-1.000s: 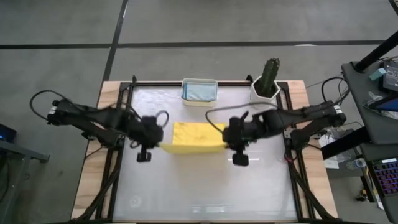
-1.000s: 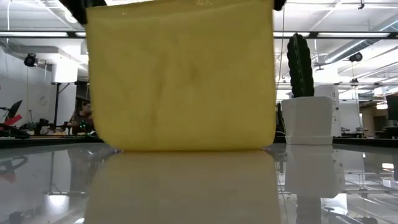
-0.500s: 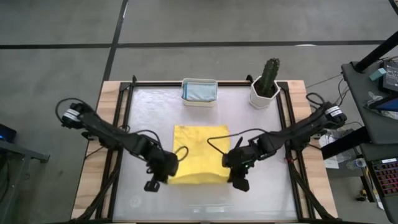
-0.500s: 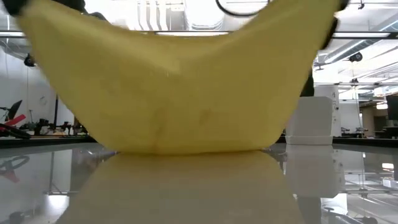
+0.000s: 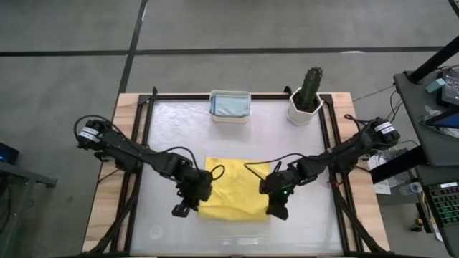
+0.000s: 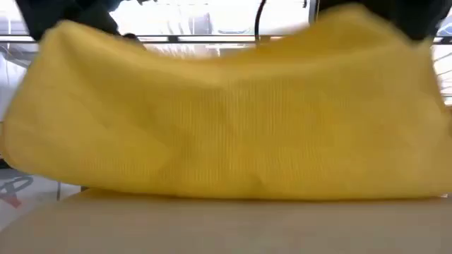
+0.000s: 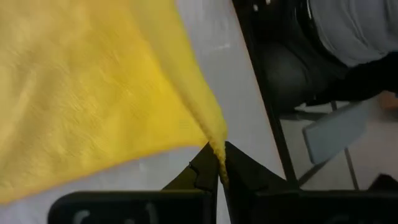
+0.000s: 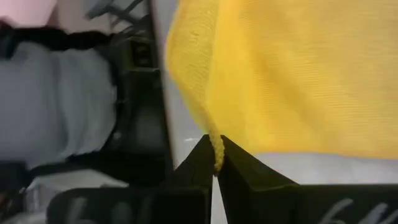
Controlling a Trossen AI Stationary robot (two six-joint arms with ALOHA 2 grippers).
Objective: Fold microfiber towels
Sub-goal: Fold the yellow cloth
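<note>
A yellow microfiber towel (image 5: pixel 233 188) lies spread on the table's middle, its far part flat and its near edge raised. In the low view the yellow towel (image 6: pixel 226 134) fills the picture and sags between its two lifted corners. My left gripper (image 5: pixel 199 205) is shut on the near left corner. My right gripper (image 5: pixel 270 205) is shut on the near right corner. A pale blue towel (image 5: pixel 229 103) lies in a white tub at the far edge. My left gripper (image 7: pixel 217 165) pinches the towel's near left corner (image 7: pixel 216 142) between its two fingers, slanting down from the table's left. The corner is raised and the cloth slopes from it down to the table. My right gripper (image 8: pixel 215 163) pinches the towel's near right corner (image 8: pixel 214 142) between its two fingers, slanting down from the table's right. That corner is raised too, and the near edge hangs slack between the two holds.
The white tub (image 5: pixel 229 116) stands at the far edge, and a cactus in a white pot (image 5: pixel 307 97) at the far right corner. Black rails (image 5: pixel 143 143) run along the table's sides. A person in grey (image 8: pixel 56 93) sits beyond the near edge.
Both grippers have come down and toward the table's near edge, tipping as they went. The towel, which hung upright from them with its lower edge on the table, now lies spread toward the near edge. Its far edge has slid a little nearer.
</note>
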